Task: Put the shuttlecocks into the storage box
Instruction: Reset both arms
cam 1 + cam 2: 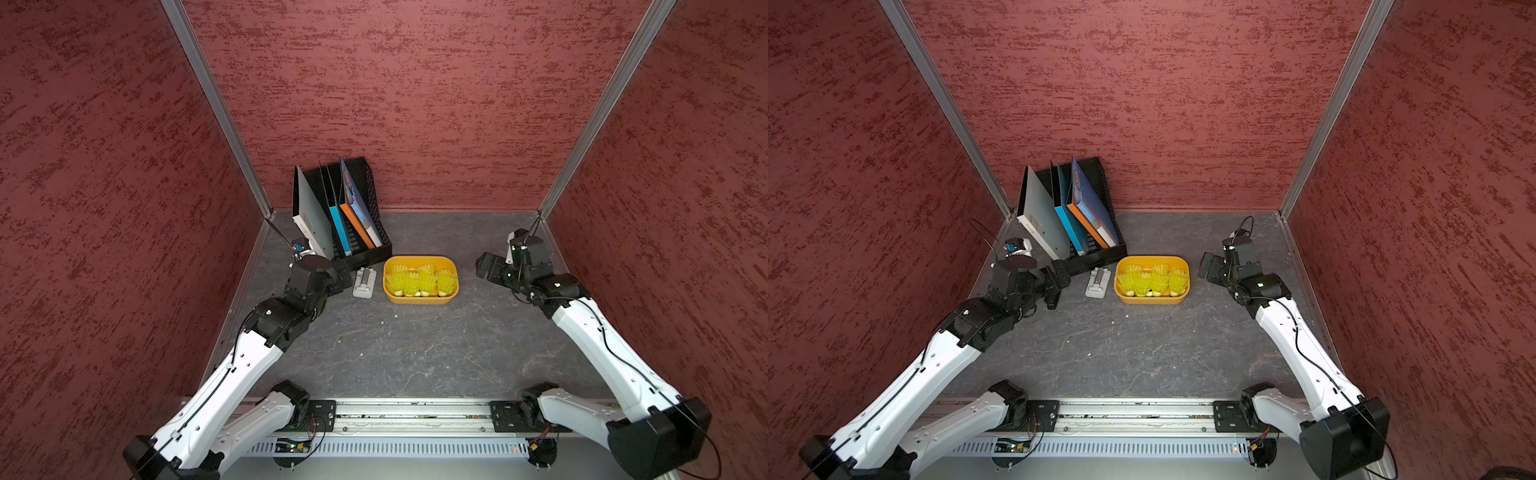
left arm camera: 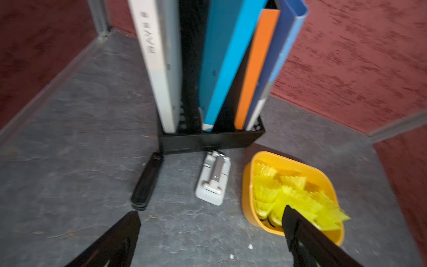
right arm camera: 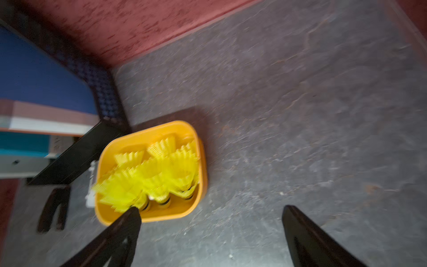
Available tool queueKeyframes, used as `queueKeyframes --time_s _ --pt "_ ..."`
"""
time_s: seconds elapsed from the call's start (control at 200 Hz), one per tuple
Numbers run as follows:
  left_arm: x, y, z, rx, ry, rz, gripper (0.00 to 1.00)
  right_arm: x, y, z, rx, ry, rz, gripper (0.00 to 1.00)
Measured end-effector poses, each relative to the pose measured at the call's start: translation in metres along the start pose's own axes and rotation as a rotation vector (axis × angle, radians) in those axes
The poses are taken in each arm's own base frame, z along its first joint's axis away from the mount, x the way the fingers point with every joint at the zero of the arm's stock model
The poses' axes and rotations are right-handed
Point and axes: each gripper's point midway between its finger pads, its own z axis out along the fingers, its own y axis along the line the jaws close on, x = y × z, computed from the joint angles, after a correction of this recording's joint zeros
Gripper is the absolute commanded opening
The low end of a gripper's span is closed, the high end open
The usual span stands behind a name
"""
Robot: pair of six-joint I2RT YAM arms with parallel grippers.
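Observation:
The storage box [image 1: 419, 300] is an orange-yellow tub on the dark floor at the middle back, seen in both top views [image 1: 1152, 300]. Several neon yellow shuttlecocks [image 1: 419, 281] [image 1: 1152, 282] lie inside it, skirts up. My left gripper [image 1: 1057, 286] hovers left of the box, near the file rack's front, and is open and empty. In the left wrist view its span [image 2: 211, 211] covers bare floor, with the box [image 2: 248, 196] and shuttlecocks [image 2: 295, 196] behind one finger. My right gripper [image 1: 484, 266] [image 3: 211, 210] is open and empty to the right of the box [image 3: 166, 213].
A black mesh file rack [image 1: 376, 245] with upright books stands at the back left, touching the box's corner. A grey-white device [image 1: 365, 282] lies between the left gripper and the box. A black bar-shaped object [image 2: 147, 182] lies by the rack's front. Red walls enclose three sides.

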Motion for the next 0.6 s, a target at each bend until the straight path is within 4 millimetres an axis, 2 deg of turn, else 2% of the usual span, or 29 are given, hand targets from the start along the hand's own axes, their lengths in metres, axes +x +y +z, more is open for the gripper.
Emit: queueKeyframes --time_s 0.18,0.361,0.601 --pt "0.027 0.045 0.011 -0.066 -0.051 0.123 1.0 0.013 -0.044 0.0 0.135 -0.129 -0.069 0.99" --pt "0.042 0.084 0.026 -0.117 -0.08 0.149 1.0 0.016 -0.058 0.015 0.165 -0.203 -0.154 0.99" --pt "0.06 0.113 0.057 -0.141 -0.071 0.168 1.0 0.033 -0.076 0.046 0.214 -0.248 -0.275 0.99"
